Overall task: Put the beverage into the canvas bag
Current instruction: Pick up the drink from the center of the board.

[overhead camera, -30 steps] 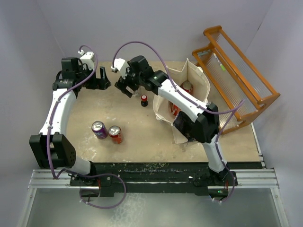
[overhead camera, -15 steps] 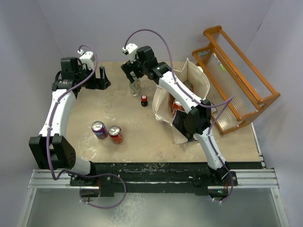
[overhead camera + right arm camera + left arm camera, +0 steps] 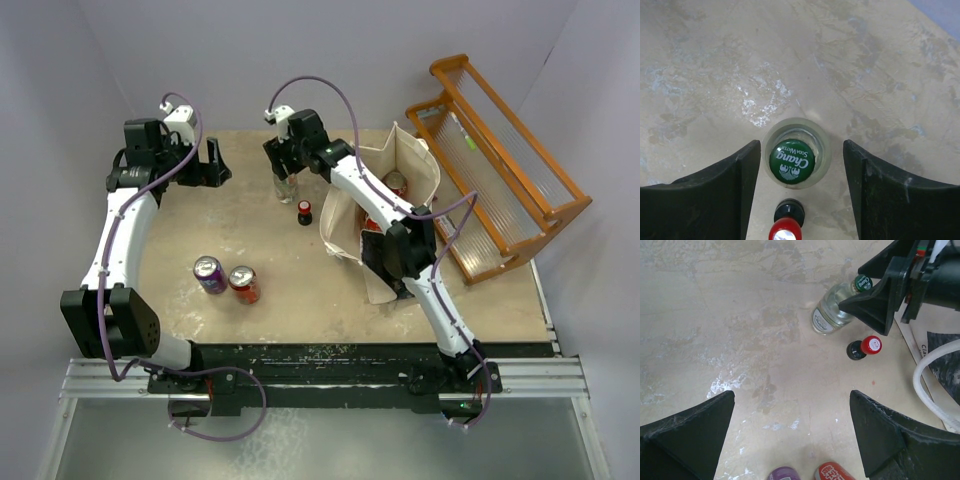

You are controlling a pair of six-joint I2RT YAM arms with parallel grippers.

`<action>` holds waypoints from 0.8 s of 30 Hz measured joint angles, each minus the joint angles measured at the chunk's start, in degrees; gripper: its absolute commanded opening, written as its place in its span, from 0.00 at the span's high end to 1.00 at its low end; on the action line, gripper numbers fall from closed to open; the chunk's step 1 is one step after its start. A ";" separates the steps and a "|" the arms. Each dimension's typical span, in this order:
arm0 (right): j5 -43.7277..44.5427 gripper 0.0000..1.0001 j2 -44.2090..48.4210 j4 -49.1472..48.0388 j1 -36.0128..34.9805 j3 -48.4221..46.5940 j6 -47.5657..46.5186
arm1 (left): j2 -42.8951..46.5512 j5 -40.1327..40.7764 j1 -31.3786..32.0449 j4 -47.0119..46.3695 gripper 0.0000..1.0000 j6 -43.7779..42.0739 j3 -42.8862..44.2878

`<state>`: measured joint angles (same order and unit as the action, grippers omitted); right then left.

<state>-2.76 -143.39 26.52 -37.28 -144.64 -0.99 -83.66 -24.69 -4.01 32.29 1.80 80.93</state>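
Observation:
A clear glass soda-water bottle (image 3: 286, 186) with a green cap stands upright at the back of the table. My right gripper (image 3: 287, 163) is open directly above it. In the right wrist view the bottle (image 3: 794, 159) sits between the fingers of this gripper (image 3: 801, 156), with a gap on each side. A small dark bottle with a red cap (image 3: 304, 212) stands just in front of it. The cream canvas bag (image 3: 426, 176) stands open to the right, with red cans inside. My left gripper (image 3: 214, 165) is open and empty at the back left.
A purple can (image 3: 209, 273) and a red can (image 3: 243, 284) stand side by side at the front left. An orange wooden rack (image 3: 500, 150) stands at the right behind the bag. In the left wrist view the bag's edge (image 3: 920, 347) shows at the right.
My right gripper has come down over the bottle and now straddles its cap. The left arm has barely moved.

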 measured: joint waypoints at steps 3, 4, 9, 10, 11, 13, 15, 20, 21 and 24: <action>-0.37 0.40 -1.11 -0.07 0.00 0.00 0.52 | -0.02 -0.02 -0.15 -0.02 0.01 0.00 0.39; -0.50 0.41 -1.31 -0.15 0.00 0.00 0.66 | -0.02 -0.02 -0.17 0.00 0.01 0.00 0.44; -1.27 0.43 -1.44 -0.87 0.00 0.00 1.09 | -0.24 -0.09 -0.26 -0.02 0.01 0.00 0.50; -1.29 0.45 -1.44 -1.09 0.00 0.00 1.11 | -0.35 -0.11 -0.33 0.00 0.01 0.00 0.52; -1.29 0.47 -1.44 -1.22 0.00 0.00 1.11 | -0.46 -0.15 -0.37 0.00 0.01 0.02 0.52; -1.29 0.53 -1.44 -1.53 0.02 0.00 1.07 | -0.79 -0.17 -0.48 -0.02 0.01 0.02 0.52; -1.29 0.61 -1.44 -1.99 0.02 0.00 1.09 | -1.03 -0.20 -0.50 0.00 0.01 0.04 0.52; -0.87 0.96 -1.42 -3.65 0.02 0.00 0.68 | -1.16 -0.46 -0.50 -0.02 0.01 0.04 0.52; -0.83 1.00 -1.42 -3.74 0.02 0.00 0.42 | -1.20 -0.52 -0.50 -0.02 0.01 0.04 0.52; -0.70 1.00 -1.42 -3.89 0.02 0.00 0.17 | -1.57 -1.18 -0.50 -0.15 0.01 0.07 0.61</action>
<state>-3.46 -144.81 22.63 -37.26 -144.64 -0.82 -85.23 -25.87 -4.51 32.14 1.87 81.54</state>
